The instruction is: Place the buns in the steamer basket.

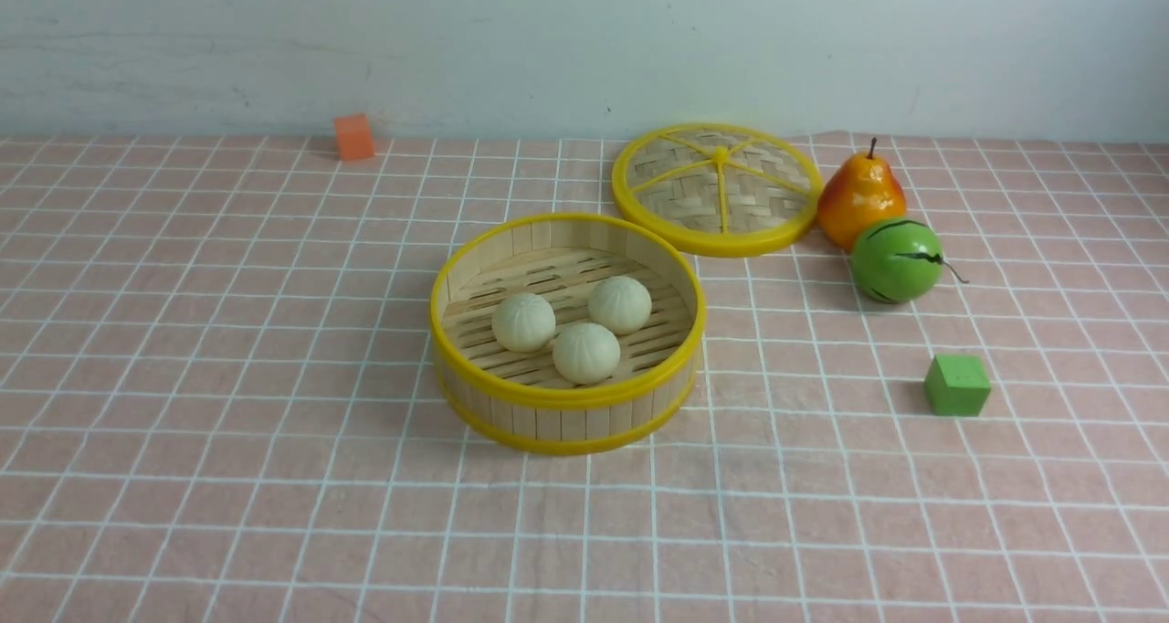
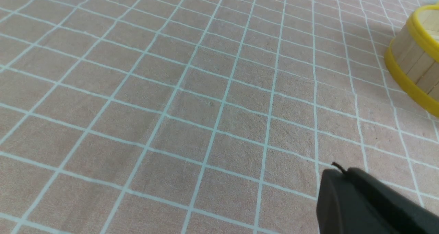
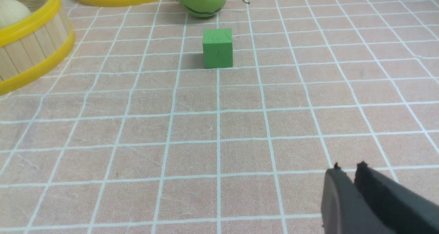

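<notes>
Front view — three buns (image 1: 585, 352) inside steamer basket (image 1: 566, 395), left claw (image 2: 343, 174) and right claw (image 3: 347, 168) both clenched.

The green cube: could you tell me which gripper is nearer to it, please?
Right. The right gripper faces the green cube across bare cloth; the left gripper sits off to the steamer basket's left, cube out of its view.
</notes>
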`<action>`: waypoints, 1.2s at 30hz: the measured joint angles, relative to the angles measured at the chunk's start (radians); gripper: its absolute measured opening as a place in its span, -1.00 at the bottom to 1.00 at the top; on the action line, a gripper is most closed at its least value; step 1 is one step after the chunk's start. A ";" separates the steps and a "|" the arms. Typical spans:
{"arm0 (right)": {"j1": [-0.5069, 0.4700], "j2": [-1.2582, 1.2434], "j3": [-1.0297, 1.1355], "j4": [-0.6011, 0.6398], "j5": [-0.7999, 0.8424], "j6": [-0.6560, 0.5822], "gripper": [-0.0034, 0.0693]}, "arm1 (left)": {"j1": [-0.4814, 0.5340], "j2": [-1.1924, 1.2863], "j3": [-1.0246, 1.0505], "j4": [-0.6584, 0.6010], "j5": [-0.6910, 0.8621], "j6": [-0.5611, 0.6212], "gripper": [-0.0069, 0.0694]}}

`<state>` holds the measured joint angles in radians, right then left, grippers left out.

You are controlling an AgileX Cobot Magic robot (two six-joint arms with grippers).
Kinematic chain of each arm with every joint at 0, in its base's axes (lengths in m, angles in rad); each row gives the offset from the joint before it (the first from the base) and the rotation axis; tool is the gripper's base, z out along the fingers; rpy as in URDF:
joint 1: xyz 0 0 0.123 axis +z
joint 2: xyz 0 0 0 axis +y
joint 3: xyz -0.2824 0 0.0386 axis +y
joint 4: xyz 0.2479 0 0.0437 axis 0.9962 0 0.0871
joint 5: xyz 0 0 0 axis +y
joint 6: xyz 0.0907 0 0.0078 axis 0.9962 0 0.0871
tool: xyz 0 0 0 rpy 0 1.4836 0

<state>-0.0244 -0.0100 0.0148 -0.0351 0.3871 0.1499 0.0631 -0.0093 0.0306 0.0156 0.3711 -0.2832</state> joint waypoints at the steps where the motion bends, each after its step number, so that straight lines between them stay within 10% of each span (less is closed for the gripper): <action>1: 0.000 0.000 0.000 0.000 0.000 0.000 -0.70 | 0.000 0.000 0.000 0.000 0.000 0.000 -0.86; 36: 0.000 0.000 0.000 0.000 0.000 0.000 -0.58 | 0.000 0.000 0.000 0.000 -0.003 0.000 -0.83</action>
<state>-0.0244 -0.0100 0.0148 -0.0351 0.3871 0.1499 0.0631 -0.0093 0.0306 0.0156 0.3681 -0.2832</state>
